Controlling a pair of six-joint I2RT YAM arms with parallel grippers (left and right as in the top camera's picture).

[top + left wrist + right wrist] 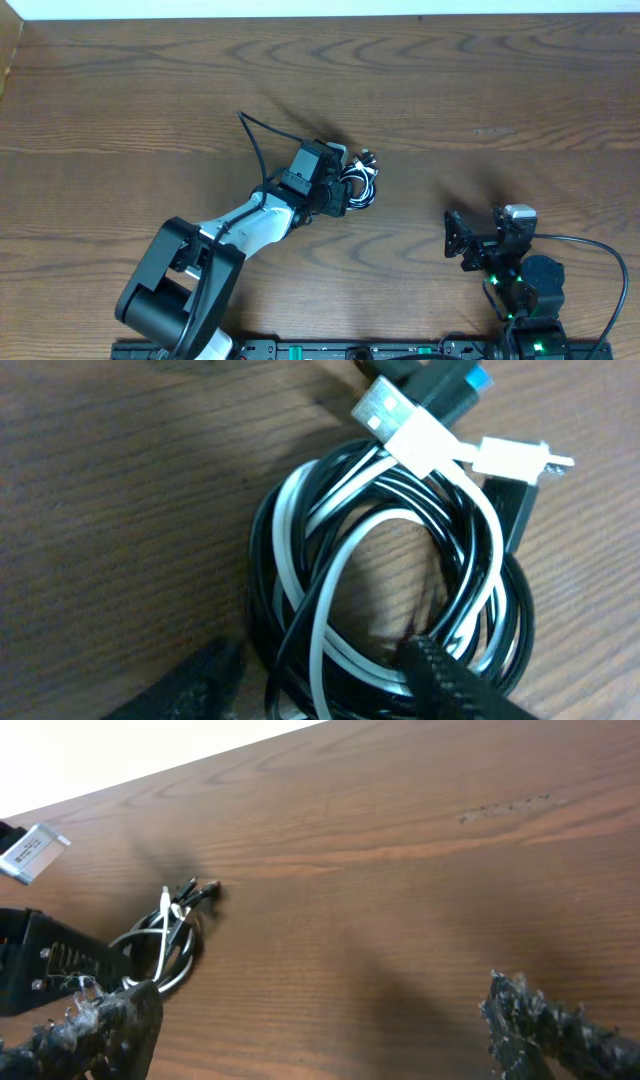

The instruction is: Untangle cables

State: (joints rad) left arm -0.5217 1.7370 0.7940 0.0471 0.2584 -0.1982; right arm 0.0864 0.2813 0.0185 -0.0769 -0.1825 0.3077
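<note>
The cables (359, 182) are a white cord and a black cord coiled together into one small bundle mid-table, with their plug ends sticking out at the far side. In the left wrist view the cables (487, 555) fill the frame, and a white USB plug (405, 430) lies at the top. My left gripper (320, 682) is open, low over the bundle, with its fingers on either side of the coil's near part. My right gripper (456, 240) is open and empty, well right of the bundle. In the right wrist view the cables (165, 945) lie to the far left of the right gripper (320, 1030).
The wooden table (480, 90) runs to a white edge at the back. The left arm's thick black wire (255, 140) arcs over the table behind the left gripper. The right arm's base (530, 290) stands at the front right.
</note>
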